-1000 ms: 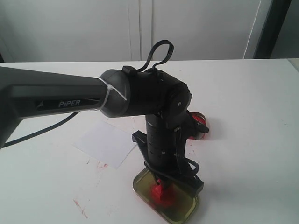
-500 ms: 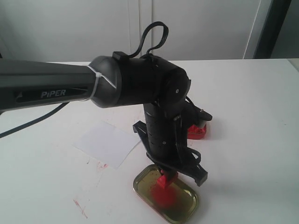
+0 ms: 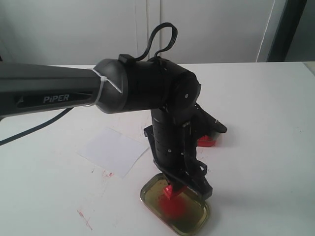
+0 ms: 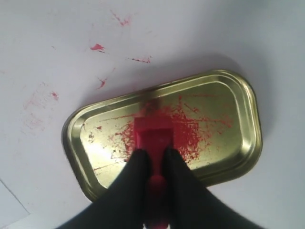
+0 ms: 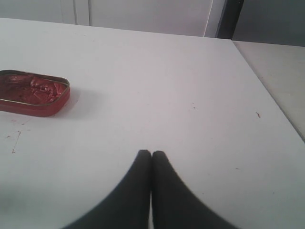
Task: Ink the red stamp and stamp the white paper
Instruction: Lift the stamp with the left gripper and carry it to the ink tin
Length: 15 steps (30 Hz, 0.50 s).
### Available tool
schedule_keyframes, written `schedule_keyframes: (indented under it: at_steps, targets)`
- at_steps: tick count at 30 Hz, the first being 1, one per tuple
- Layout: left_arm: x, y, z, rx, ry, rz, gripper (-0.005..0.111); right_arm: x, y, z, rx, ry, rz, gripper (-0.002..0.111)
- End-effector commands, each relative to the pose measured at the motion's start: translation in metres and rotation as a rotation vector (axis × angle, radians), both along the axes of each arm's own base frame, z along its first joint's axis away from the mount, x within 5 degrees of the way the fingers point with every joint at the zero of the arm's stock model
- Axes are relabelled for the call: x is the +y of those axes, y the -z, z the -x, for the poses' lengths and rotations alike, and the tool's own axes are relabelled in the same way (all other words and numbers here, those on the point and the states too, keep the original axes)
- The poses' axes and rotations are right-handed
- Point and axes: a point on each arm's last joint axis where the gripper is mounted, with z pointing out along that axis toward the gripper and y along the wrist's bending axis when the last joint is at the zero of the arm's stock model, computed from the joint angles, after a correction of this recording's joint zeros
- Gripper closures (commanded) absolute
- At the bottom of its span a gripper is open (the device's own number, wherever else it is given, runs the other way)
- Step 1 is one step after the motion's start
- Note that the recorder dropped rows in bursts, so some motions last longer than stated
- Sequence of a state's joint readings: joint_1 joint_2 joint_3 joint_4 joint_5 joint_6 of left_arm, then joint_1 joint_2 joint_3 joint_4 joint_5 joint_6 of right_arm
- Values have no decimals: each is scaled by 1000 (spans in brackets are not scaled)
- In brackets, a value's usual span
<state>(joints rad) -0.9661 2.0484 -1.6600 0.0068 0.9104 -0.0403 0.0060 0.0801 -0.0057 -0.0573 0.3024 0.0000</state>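
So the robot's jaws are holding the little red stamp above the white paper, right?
Not the paper. The jaws hold the small red block stamp above the gold oblong metal lid smeared with red; the left wrist view shows it.

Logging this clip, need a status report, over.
Left gripper shut on small red block stamp, over smeared gold metal lid. Right gripper shut, empty. Thin white paper sheet uncovered, no imprint visible.

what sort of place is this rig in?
Probably a robotics lab bench: ink-smeared white table, plain white wall panels behind, a PiPER arm, and only stamping props out, a red stamp and red ink tin.
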Motion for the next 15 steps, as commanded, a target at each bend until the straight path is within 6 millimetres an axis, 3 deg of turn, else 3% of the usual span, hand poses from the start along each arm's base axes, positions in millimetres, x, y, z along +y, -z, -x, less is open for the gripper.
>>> schedule_keyframes:
  at_steps: [1, 7, 15]
  targets:
    - [5, -7, 1, -1, 83, -20, 107, 0, 1, 0, -9, 5, -2, 108]
    - [17, -9, -14, 17, 70, -34, 107, 0, 1, 0, -9, 5, -2, 108]
    - [31, -37, -47, -34, 51, 12, 107, 0, 1, 0, -9, 11, -20, 108]
